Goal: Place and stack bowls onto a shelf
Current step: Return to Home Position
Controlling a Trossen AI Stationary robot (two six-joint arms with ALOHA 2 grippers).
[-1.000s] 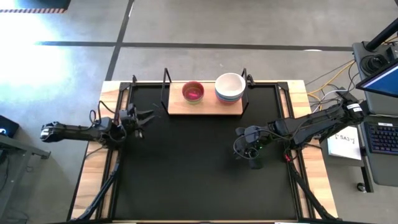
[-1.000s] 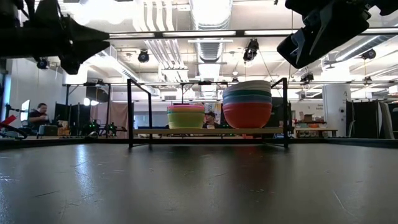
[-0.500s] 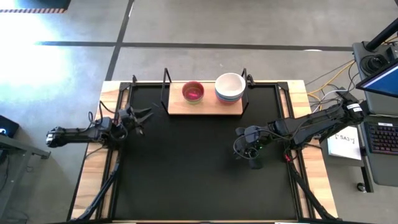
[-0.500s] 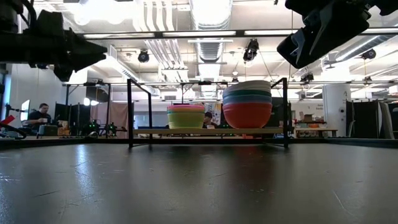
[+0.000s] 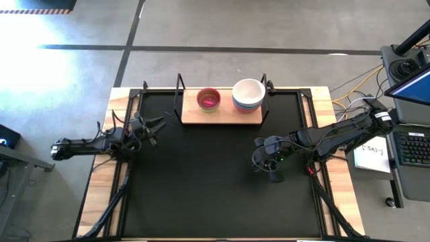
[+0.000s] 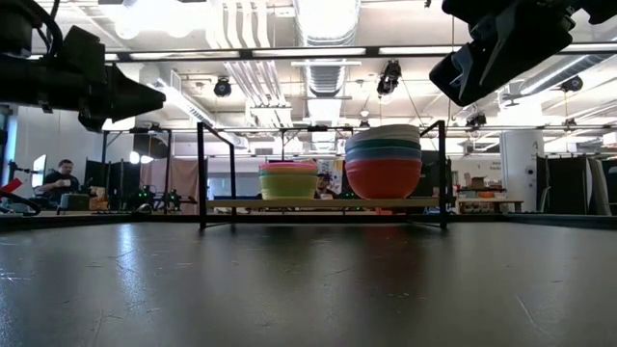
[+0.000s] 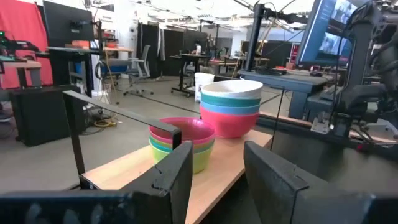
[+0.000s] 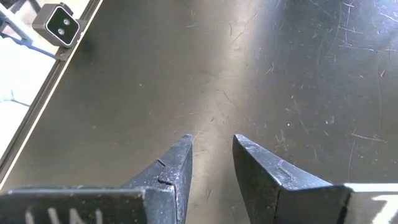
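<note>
On the table: black mat (image 5: 215, 168). Shelf (image 5: 225, 116) at its far edge, carrying two bowl stacks, white-topped (image 5: 248, 94) and magenta-topped (image 5: 208, 99); stacking looks finished. Left gripper (image 7: 216, 163), right gripper (image 8: 212, 146): fingers parted, empty, clear of the shelf.

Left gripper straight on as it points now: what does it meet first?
Left gripper aims at the magenta-topped bowl stack, but the black end rail of the shelf crosses in front; probably that first, depth unclear.
</note>
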